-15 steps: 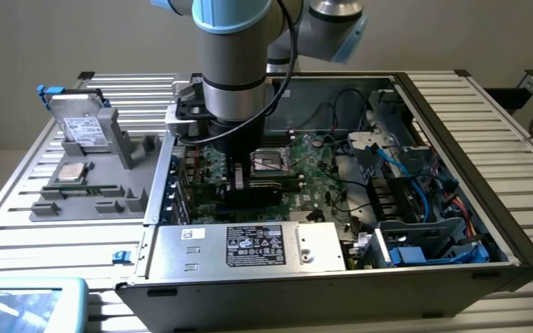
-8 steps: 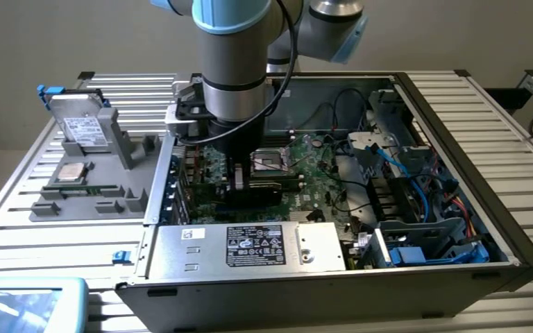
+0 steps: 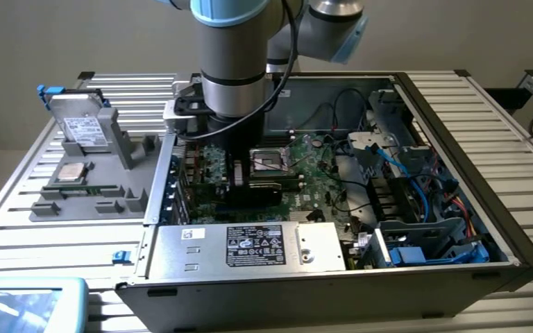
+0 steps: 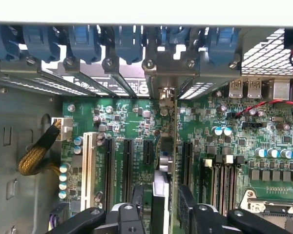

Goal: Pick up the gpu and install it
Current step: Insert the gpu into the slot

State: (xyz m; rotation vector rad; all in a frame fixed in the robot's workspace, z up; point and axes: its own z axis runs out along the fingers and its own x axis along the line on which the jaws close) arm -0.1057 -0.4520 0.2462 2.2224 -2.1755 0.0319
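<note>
The gpu [image 4: 160, 187] stands edge-on in a motherboard slot, its metal bracket [image 4: 166, 95] up against the case's rear slot openings. My gripper [image 4: 161, 204] straddles the card's top edge. The black fingers [image 4: 136, 200] sit on either side of it with a small gap to each face, so the gripper is open and holds nothing. In the exterior view the arm reaches straight down into the open computer case [image 3: 452, 132], with the gripper [image 3: 237, 177] low over the green motherboard [image 3: 318, 177], at that view's left of the CPU socket [image 3: 271, 161].
Empty expansion slots [image 4: 109, 165] lie beside the card, memory slots [image 4: 224, 180] on its other side. A yellow-sleeved cable [image 4: 36, 153] runs near the case wall. The power supply [image 3: 248, 246] is along the case's near edge, blue cables [image 3: 433, 187] at the exterior view's right. A hard drive sits on a grey fixture outside.
</note>
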